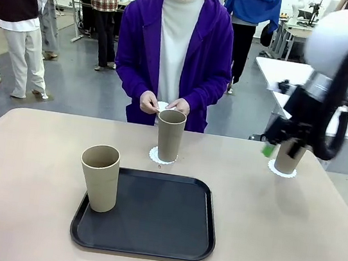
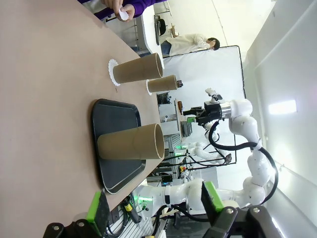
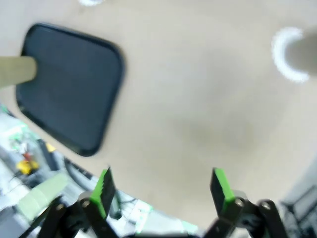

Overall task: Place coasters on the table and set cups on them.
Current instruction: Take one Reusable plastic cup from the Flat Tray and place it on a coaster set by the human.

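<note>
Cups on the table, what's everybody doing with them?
The middle cup stands on a white coaster, and the right cup on another coaster, both on the table. The third cup stands on the black tray. The person's hands hold something small and white, maybe the last coaster. The right tool hovers open and empty near the right cup; the left tool is open too.

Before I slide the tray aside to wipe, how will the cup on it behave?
Tall and narrower at the base than the rim, the cup probably tips easily. It looks empty, so likely light. Standing at the left edge of the tray, it might slide off.
</note>
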You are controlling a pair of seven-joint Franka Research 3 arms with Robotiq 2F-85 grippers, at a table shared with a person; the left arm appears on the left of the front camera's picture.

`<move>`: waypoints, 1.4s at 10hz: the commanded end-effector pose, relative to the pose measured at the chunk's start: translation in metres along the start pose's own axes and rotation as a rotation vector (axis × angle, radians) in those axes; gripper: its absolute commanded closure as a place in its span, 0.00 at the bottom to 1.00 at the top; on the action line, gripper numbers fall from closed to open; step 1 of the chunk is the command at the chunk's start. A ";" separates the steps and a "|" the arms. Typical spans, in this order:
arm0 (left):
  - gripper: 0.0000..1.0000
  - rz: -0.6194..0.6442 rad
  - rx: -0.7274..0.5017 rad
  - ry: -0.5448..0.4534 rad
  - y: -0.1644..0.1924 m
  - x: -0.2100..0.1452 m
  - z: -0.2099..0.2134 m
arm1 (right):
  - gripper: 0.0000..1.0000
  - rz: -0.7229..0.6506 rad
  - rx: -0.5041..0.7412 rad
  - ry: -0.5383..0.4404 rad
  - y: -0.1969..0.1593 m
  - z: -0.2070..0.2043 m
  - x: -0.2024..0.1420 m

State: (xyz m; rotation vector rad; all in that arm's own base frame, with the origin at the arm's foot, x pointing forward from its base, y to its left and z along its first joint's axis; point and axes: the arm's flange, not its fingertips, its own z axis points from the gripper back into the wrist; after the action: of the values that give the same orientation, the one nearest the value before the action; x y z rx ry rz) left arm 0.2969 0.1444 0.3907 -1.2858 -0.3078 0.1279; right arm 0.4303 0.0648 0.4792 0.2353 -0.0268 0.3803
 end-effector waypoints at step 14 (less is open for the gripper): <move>0.00 -0.014 -0.014 -0.006 0.000 -0.001 0.000 | 0.00 -0.250 1.060 -0.577 -0.213 -0.038 -0.165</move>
State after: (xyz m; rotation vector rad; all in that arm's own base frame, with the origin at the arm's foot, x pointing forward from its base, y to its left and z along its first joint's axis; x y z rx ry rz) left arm 0.2971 0.1443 0.3906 -1.2858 -0.3072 0.1278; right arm 0.3451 -0.1723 0.3750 1.3728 -0.3719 0.0585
